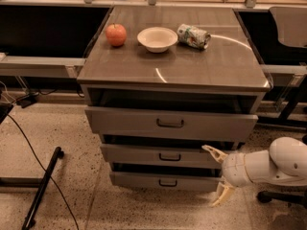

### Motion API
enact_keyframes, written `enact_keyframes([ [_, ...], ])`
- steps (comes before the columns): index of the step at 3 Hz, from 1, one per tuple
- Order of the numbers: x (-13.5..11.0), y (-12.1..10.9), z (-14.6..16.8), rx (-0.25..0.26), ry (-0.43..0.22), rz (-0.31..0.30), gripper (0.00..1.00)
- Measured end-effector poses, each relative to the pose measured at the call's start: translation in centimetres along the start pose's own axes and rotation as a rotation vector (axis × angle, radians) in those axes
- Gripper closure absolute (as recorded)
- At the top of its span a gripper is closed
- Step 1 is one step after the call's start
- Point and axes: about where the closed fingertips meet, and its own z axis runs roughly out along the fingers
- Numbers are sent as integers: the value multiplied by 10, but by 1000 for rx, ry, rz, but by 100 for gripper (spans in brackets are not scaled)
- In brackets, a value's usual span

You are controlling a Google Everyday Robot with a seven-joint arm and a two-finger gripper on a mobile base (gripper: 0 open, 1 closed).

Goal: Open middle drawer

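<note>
Speckled terrazzo floor in warm light, grey chair at back right.

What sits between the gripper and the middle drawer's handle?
Only bare front of the middle drawer; the open gripper hangs at its right end, camera view.

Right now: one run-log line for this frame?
claw: open, at right end of middle drawer | handle: ungrasped | tabletop: apple, bowl, can

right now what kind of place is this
Probably an office or lab workspace: a grey drawer cabinet between desks, a cable trailing over speckled floor, and a chair at right. The gripper hangs open at the right end of the middle drawer.
</note>
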Motion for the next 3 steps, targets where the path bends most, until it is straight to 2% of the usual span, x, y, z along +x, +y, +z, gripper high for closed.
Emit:
enact_keyframes([
  [1,16,-10,10,33,58,2,0],
  [2,46,-25,24,71,143,-33,0],
  [3,73,-39,36,74,207,-64,0],
])
